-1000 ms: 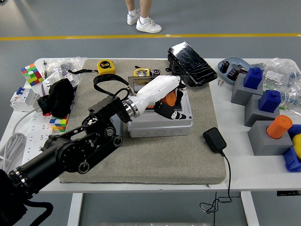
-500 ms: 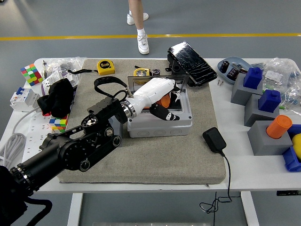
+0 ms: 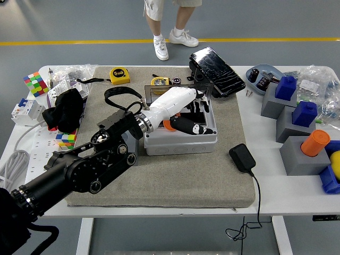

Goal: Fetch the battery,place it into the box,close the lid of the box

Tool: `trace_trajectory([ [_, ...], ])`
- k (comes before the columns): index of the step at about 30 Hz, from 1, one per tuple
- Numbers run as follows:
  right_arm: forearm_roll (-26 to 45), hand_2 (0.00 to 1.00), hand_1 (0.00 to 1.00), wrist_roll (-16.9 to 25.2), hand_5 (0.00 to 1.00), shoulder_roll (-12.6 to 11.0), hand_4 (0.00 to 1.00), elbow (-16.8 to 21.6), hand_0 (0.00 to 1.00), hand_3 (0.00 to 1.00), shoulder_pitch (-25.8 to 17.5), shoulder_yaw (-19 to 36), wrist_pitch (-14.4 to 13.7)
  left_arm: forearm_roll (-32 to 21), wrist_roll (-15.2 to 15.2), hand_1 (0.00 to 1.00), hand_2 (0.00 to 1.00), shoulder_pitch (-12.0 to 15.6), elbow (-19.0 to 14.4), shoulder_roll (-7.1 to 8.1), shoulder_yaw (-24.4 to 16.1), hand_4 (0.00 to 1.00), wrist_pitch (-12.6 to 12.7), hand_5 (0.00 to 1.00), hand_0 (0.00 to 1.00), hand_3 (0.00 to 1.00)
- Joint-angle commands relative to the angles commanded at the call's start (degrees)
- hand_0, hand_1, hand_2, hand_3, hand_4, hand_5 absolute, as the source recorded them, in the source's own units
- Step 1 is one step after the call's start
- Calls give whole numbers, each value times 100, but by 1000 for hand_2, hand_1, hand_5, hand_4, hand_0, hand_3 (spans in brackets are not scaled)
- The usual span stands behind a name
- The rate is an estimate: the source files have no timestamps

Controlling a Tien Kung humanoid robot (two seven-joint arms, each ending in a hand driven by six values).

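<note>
A smooth grey floor (image 3: 64, 21) was crossed by a yellow line (image 3: 79, 42) behind the white table (image 3: 276, 196).

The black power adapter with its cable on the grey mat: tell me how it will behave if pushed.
The black power adapter lies flat on the grey mat, so it would likely slide, not roll. Its thin cable hangs over the table edge and looks floppy; it may drag or snag.

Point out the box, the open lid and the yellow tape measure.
box (image 3: 180, 144): head view, its white front wall.
lid (image 3: 217, 65): head view, middle of the dark panel, tilted back.
yellow tape measure (image 3: 119, 75): head view, its yellow case.
</note>
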Motion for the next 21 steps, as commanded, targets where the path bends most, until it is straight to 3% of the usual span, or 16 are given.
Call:
trace_trajectory([
  [5,6,658,649,3,580,3,976,0,642,577,-1,-6,0,-22,27,532,561,56,-195,0,-44,998,-38,477,546,716],
  [7,4,658,649,4,580,3,977,0,642,577,-6,-3,1,-40,33,524,562,99,-362,0,-96,998,-43,512,489,701],
  [11,-16,658,649,2,580,4,977,0,642,577,-5,16,1,-83,109,524,562,232,-845,0,-281,998,-69,512,489,701],
  [12,-15,658,649,4,580,6,977,0,642,577,-7,18,0,-70,183,522,535,287,-984,0,-345,998,-109,538,448,600],
  [17,-14,658,649,10,580,8,977,0,642,577,-9,32,-5,-8,544,522,535,653,-1624,0,-657,998,-300,538,448,600],
  [18,-12,658,649,11,580,10,977,0,642,576,-10,36,-5,0,595,531,515,745,-1735,31,-731,998,-337,542,424,551],
  [21,-23,658,649,13,580,9,977,0,642,576,-18,54,-5,6,663,531,515,991,-1999,275,-938,998,-390,542,424,551],
])
